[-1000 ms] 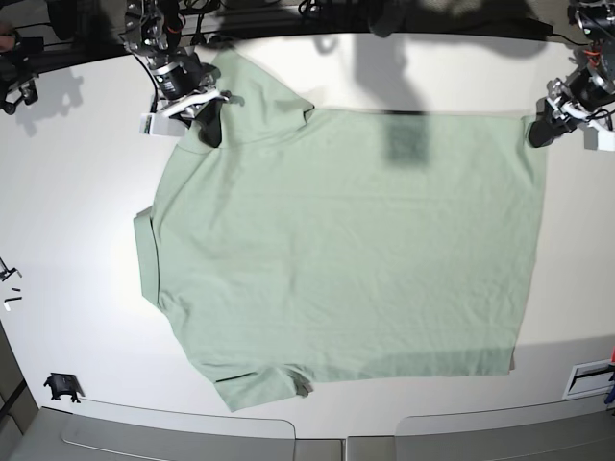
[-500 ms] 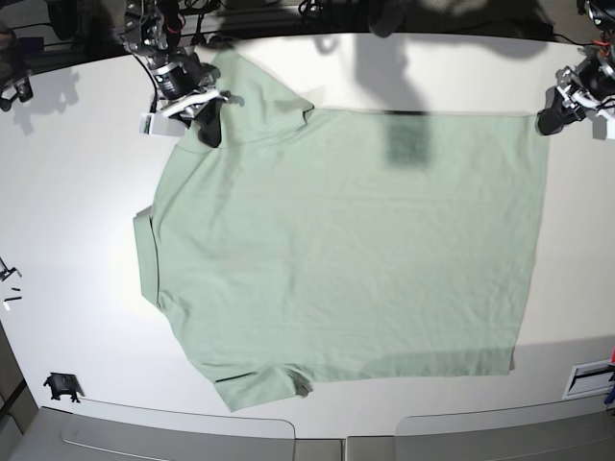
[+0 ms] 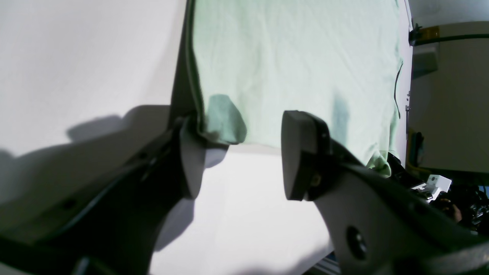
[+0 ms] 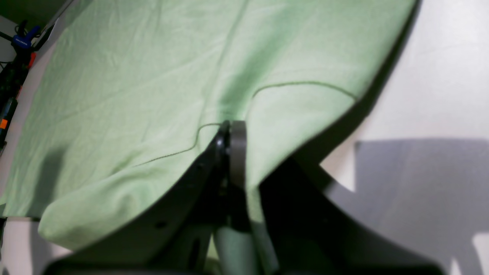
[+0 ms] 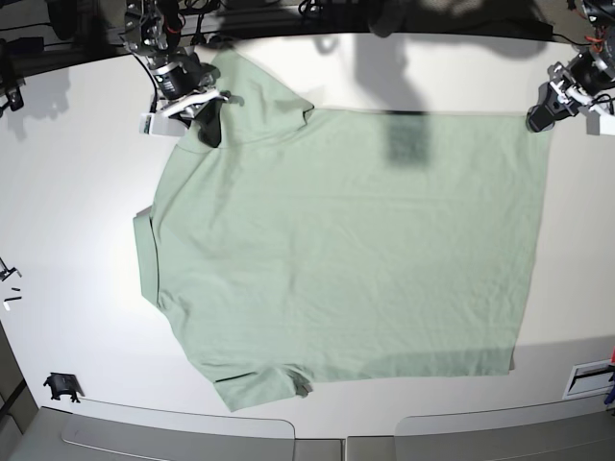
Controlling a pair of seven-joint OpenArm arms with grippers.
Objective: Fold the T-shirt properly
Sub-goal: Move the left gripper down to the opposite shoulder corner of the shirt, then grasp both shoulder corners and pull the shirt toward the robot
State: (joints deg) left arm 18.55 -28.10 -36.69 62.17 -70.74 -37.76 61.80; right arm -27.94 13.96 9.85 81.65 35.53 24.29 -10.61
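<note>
Right pincer (image 4: pixel 230 152) clamps T-shirt (image 5: pixel 346 250) sleeve; left pincer (image 3: pixel 237 152) gapes wide at hem corner.

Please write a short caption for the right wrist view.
Right gripper shut on a fold of the mint-green T-shirt above the white table.

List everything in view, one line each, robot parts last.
T-shirt: one, pale mint green, spread flat across the middle of the table, sleeves toward the base view's left.
Table: one, white, under the shirt.
Small black clip: one, black, near the table's lower left corner in the base view.
White tray: one, white, at the lower right edge of the base view.
Right gripper: one, dark with grey fingers, shut on the shirt's upper sleeve area.
Left gripper: one, dark with grey fingers, open at the shirt's hem corner.
</note>
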